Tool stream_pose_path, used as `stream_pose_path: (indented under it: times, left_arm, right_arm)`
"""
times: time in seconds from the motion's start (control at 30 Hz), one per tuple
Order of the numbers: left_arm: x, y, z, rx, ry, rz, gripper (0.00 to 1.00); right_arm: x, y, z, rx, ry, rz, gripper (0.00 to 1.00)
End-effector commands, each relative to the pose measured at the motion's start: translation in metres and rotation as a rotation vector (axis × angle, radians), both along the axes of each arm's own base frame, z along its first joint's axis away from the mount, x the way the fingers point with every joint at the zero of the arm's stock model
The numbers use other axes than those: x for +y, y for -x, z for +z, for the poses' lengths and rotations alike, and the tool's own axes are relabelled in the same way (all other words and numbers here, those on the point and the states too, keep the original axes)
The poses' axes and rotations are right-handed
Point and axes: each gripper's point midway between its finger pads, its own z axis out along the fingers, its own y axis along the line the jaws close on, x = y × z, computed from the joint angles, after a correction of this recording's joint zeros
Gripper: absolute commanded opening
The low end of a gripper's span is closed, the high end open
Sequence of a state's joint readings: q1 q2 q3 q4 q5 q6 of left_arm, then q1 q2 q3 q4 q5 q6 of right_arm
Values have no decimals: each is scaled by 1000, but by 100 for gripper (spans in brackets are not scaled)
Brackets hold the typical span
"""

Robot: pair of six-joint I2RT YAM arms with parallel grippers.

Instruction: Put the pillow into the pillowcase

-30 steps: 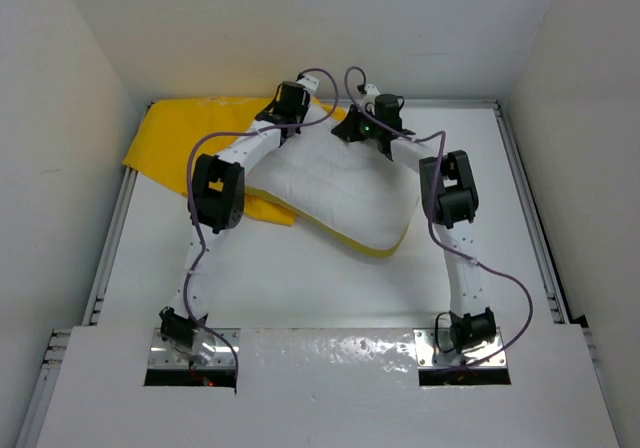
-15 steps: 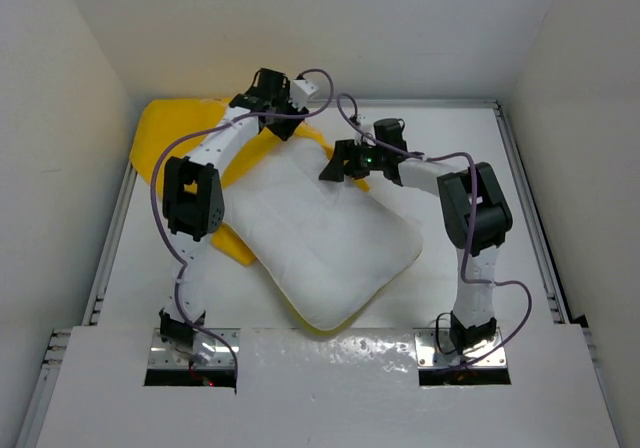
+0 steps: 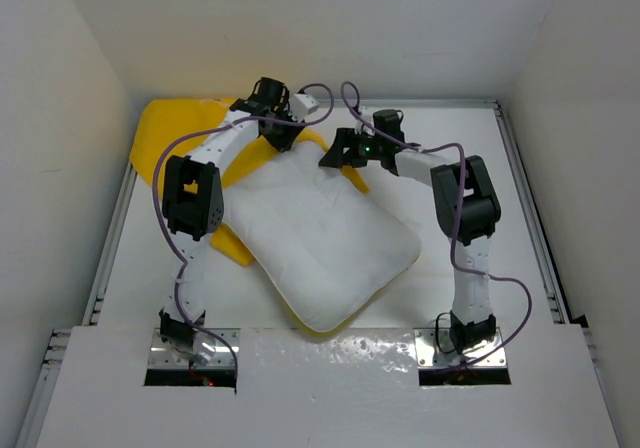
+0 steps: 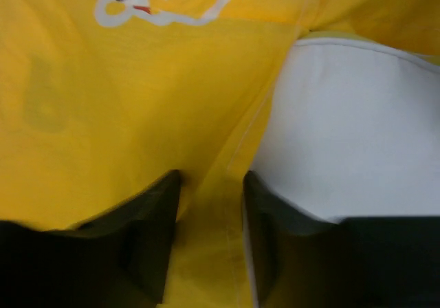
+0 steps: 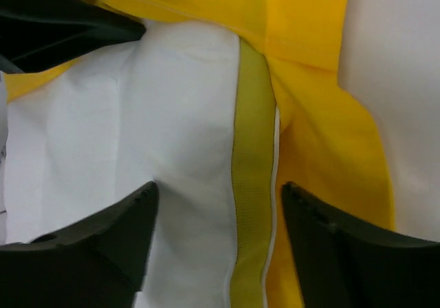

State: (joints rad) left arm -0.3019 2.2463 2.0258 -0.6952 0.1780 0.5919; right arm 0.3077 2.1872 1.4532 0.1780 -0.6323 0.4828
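Note:
The white pillow (image 3: 330,238) lies flat and slanted mid-table, its far corner resting on the yellow pillowcase (image 3: 175,133), which spreads toward the back left. My left gripper (image 3: 283,140) points down at the case's edge beside the pillow's far corner. In the left wrist view the left gripper (image 4: 211,179) stands narrowly open, astride a hemmed fold of the pillowcase (image 4: 124,95), with the pillow (image 4: 357,129) just to the right. My right gripper (image 5: 218,188) is wide open over the pillow (image 5: 137,115), its olive edge band and the pillowcase (image 5: 323,150). It holds nothing.
The white table (image 3: 500,188) is boxed in by white walls on three sides, with metal rails along its left and right edges. Purple cables loop above both wrists. The left gripper's dark body (image 5: 62,12) sits close to the right gripper's upper left.
A second ago both grippers held the pillow's far end up. They let go, and the pillow dropped flat toward the near edge. Both grippers have since narrowed; the right wrist shifted slightly back.

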Motion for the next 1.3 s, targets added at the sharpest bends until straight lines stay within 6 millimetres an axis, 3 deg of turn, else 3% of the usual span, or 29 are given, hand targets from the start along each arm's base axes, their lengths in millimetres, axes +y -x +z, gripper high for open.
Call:
stream_pose_path:
  times: [0.0,0.03,0.07,0.13,0.17,0.27,0.3,0.33,0.37,0.43,0.47,0.53,0.7,0.77,0.87,0.9,1.0,1.07,1.1,1.13,1.17,1.2,1.23,1.27]
  left_arm:
    - [-12,13,-9,54,63,-3,21]
    - [-15,7,-5,32,81,15,13]
    - [-17,1,2,22,115,57,3]
    - [-23,-6,18,0,161,74,0]
    - [-28,-8,30,-11,187,73,0]
    - [-49,-11,96,-89,317,18,0]
    - [-56,-7,108,-93,349,-13,0]
    - [-61,-4,116,-95,364,-34,0]
    - [-64,-2,125,-106,373,-59,0]
    - [-71,10,119,-60,379,-103,0]
    - [-75,21,107,-13,368,-135,0]
    - [-80,38,96,47,364,-187,0]
    - [-94,91,69,233,388,-330,0]
    - [-93,104,70,266,390,-362,0]
    - [-92,115,82,274,396,-405,0]
    - [-92,117,83,273,394,-412,0]
    - [-87,119,77,280,373,-402,0]
    - [-83,118,72,281,352,-375,25]
    - [-81,116,72,277,346,-362,37]
    - [-78,112,80,261,346,-342,56]
    - [-64,103,85,244,347,-301,63]
    - [-55,98,93,229,357,-270,75]
    - [-27,84,109,183,378,-188,99]
    - [-9,77,117,154,382,-132,100]
  right_arm:
    - [18,11,-11,34,-20,48,66]
    - [21,13,-12,43,-19,57,35]
    - [26,18,-12,49,-16,71,22]
    - [31,23,-4,31,-12,85,1]
    - [36,28,-1,21,-12,101,0]
    - [54,46,28,-78,0,202,0]
    - [58,53,34,-99,10,229,0]
    - [64,58,54,-154,3,247,0]
    - [71,69,55,-175,6,270,0]
    - [75,69,74,-243,-36,256,0]
    - [79,64,88,-268,-83,232,0]
    - [80,55,99,-292,-109,190,0]
    - [64,-1,148,-366,-305,-118,0]
    - [36,-32,147,-321,-388,-361,0]
    - [-3,-55,116,-247,-360,-612,0]
    - [-27,-66,102,-241,-320,-763,0]
    - [-64,-76,75,-205,-233,-979,0]
    - [-66,-78,65,-202,-174,-971,0]
    - [-62,-82,64,-214,-150,-940,1]
    - [-54,-81,64,-246,-91,-832,19]
    - [-51,-78,58,-238,-38,-762,66]
    - [-47,-76,69,-261,-12,-704,83]
    - [-43,-66,67,-277,65,-602,99]
    - [-42,-62,72,-298,96,-559,99]
